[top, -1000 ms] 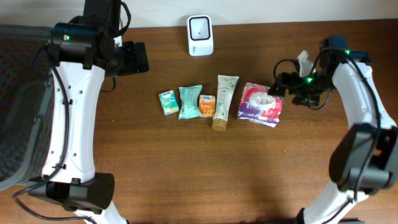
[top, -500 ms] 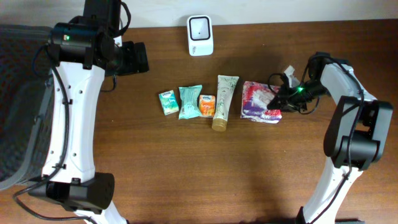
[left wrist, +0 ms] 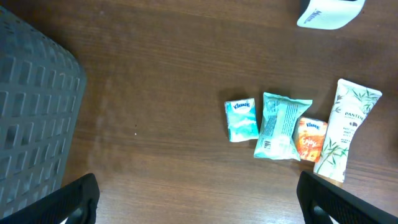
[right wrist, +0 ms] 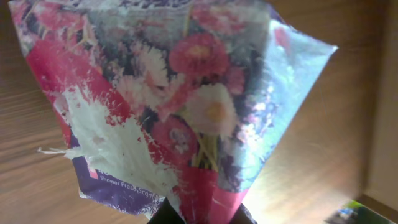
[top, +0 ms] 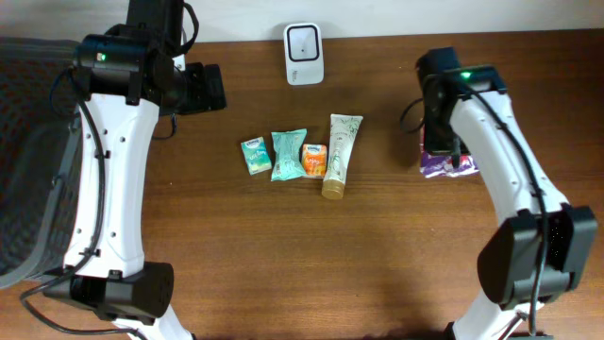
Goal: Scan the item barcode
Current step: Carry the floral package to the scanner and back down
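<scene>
Got the right gripper (right wrist: 199,216) clamped shut on one edge of the floral pack (right wrist: 186,106), holding it over the right side of the table (top: 377,264), well apart from the scanner (top: 304,53). Probably done to free up a face for scanning. No barcode spotted yet.

From the wrist cam: all flowers plus a torn white patch. From overhead: just a purple sliver under the arm.

Over on the left gripper (left wrist: 196,202): spread wide, empty, parked near the basket (left wrist: 31,118), presumably to stay clear. Only through its cam: readable Kleenex pack (left wrist: 241,120) and Pantene tube (left wrist: 345,134).
</scene>
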Controlling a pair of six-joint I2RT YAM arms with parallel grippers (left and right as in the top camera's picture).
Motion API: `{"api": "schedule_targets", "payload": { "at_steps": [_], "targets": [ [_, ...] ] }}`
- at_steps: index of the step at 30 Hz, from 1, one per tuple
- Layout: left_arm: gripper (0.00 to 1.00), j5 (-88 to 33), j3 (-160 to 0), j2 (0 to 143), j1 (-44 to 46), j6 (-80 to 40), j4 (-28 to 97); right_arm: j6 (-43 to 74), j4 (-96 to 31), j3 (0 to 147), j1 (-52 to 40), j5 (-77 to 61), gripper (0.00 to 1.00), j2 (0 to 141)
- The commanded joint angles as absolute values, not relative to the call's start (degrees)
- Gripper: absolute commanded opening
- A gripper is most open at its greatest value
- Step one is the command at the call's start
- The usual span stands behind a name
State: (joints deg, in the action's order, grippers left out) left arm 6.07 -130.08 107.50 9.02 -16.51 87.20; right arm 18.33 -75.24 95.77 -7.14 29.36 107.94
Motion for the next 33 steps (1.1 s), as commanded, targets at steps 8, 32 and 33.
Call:
{"api": "schedule_targets", "payload": {
  "at_steps": [8,32,33],
  "targets": [
    [0.99,6.46,-130.5,107.13,8.82,-16.69,87.11,21.3,-72.58,92.77,-13.19,29.04,0.38,114.48],
    [0.99,6.46,-130.5,107.13,8.82,-16.69,87.11,-5.63,-61.82,94.32,12.03,-36.42,0.88,116.46],
    [0.99,6.46,-130.5,107.13,8.82,-16.69,87.11,-5.61,-58.85,91.7,12.64,-39.33,0.86,116.92]
  ]
}}
